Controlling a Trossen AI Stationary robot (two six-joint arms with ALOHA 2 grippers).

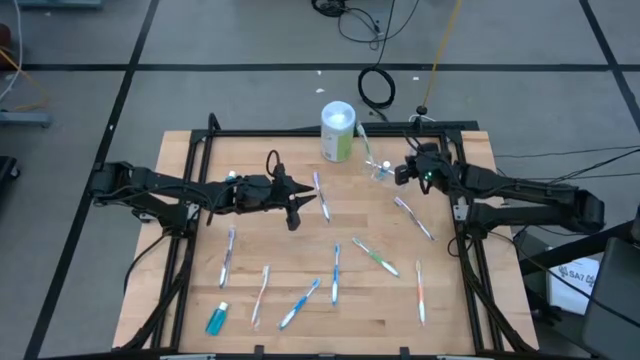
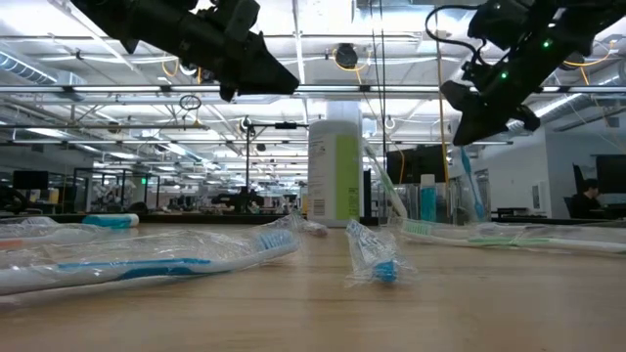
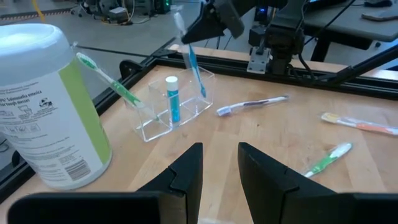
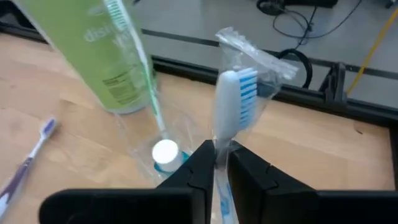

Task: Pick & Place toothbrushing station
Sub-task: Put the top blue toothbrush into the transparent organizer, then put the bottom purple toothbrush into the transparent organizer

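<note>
A: Where is the blue toothbrush (image 4: 231, 93)?

B: Upright over the clear holder (image 3: 177, 115), pinched by the right gripper (image 4: 214, 165), probably for dropping in beside 1 tube (image 3: 172, 99) and 1 green toothbrush (image 3: 112, 81).

A: And the left gripper (image 3: 219, 165)?

B: Hovering above the tabletop (image 1: 300, 255), jaws spread, empty.
</note>
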